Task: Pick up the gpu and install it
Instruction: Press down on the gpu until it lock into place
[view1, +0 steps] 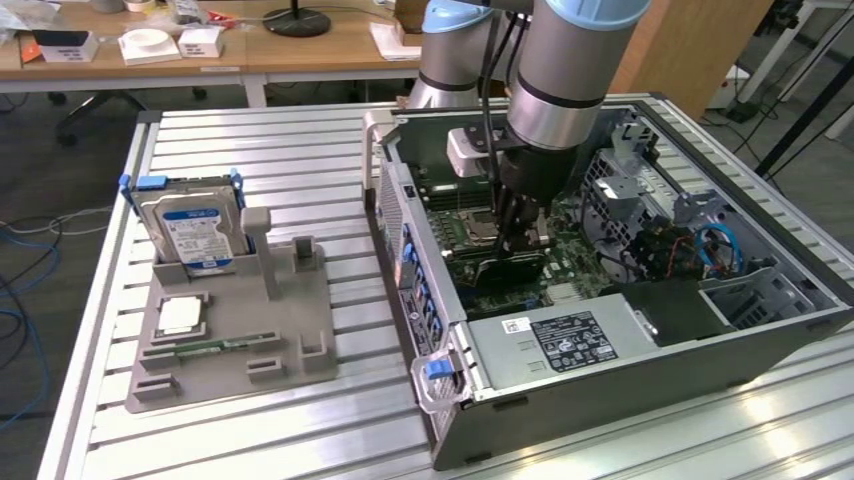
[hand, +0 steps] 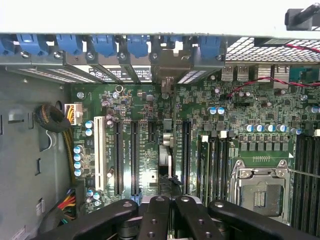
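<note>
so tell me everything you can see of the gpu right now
The gpu is a thin dark card standing on edge inside the open computer case, upright over the green motherboard beneath the arm's pincer. In the wrist view it appears edge-on, lined up with the expansion slots, its bracket end toward the case's rear wall.

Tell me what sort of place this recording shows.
Probably a lab or office workshop for PC assembly: an open computer case lies on a slatted aluminium table, a grey parts holder carries a hard drive, and wooden desks stand behind.
</note>
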